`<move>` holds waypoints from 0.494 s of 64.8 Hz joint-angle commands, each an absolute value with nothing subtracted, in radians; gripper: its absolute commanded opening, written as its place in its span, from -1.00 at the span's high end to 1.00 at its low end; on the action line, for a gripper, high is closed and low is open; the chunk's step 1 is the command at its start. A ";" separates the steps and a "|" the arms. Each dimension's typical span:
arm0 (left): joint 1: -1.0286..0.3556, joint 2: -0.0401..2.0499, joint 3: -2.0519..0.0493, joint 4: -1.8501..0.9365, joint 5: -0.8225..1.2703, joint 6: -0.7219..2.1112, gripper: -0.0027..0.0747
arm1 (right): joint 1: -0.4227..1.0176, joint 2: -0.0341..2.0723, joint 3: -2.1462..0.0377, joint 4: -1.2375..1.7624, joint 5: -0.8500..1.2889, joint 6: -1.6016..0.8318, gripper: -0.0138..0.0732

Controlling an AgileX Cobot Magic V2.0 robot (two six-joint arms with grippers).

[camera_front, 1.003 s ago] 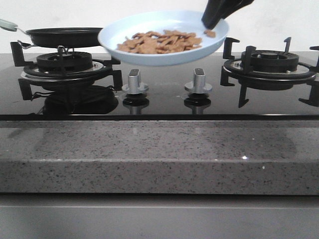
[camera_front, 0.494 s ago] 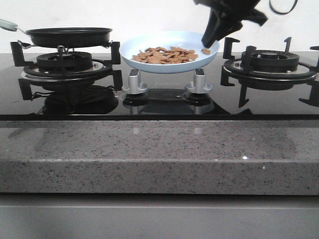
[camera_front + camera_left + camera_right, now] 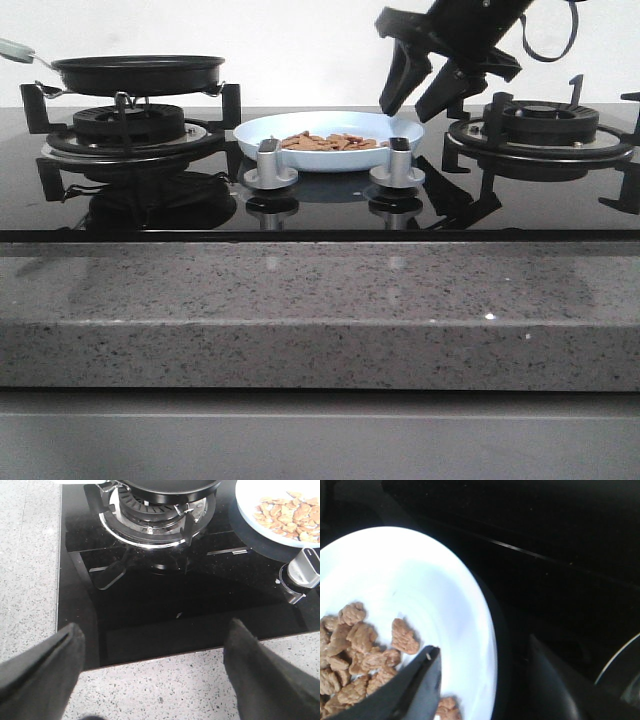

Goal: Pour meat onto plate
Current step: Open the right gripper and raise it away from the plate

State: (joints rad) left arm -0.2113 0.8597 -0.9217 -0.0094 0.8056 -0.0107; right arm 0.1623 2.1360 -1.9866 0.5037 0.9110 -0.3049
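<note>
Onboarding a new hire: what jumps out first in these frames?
The pale plate sits mid-hob behind the two knobs, with the meat scattered on it. The right gripper hangs open just above its right rim. A black frying pan rests on the left burner; the left gripper hovers open over the hob's front edge.

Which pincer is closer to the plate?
Right. The right pincer hangs open just above the plate's rim. The left pincer waits open over the counter's front edge, farther away.

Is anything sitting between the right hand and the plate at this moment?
Nothing visible does. The right hand hangs open just above the right rim of the plate, which sits on the black cooktop with the meat in it. Only air separates them.
</note>
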 commanded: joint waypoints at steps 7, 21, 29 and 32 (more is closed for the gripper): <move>-0.219 0.852 -0.945 -0.017 0.735 -0.020 -0.53 | 0.159 1.994 -2.022 0.539 0.922 -0.304 -0.34; -0.219 0.852 -0.945 -0.017 0.727 -0.020 -0.53 | 0.163 1.841 -1.936 0.530 1.018 -0.286 -0.34; -0.219 0.852 -0.945 -0.017 0.699 -0.020 -0.53 | 0.171 1.702 -1.790 0.495 0.976 -0.286 -0.34; -0.219 0.852 -0.945 -0.017 0.694 -0.020 -0.53 | 0.171 1.642 -1.725 0.473 0.956 -0.286 -0.34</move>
State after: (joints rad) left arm -0.2113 0.8597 -0.9217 -0.0094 0.7777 -0.0107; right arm 0.1680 1.7846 -1.7834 0.4830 1.0174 -0.2907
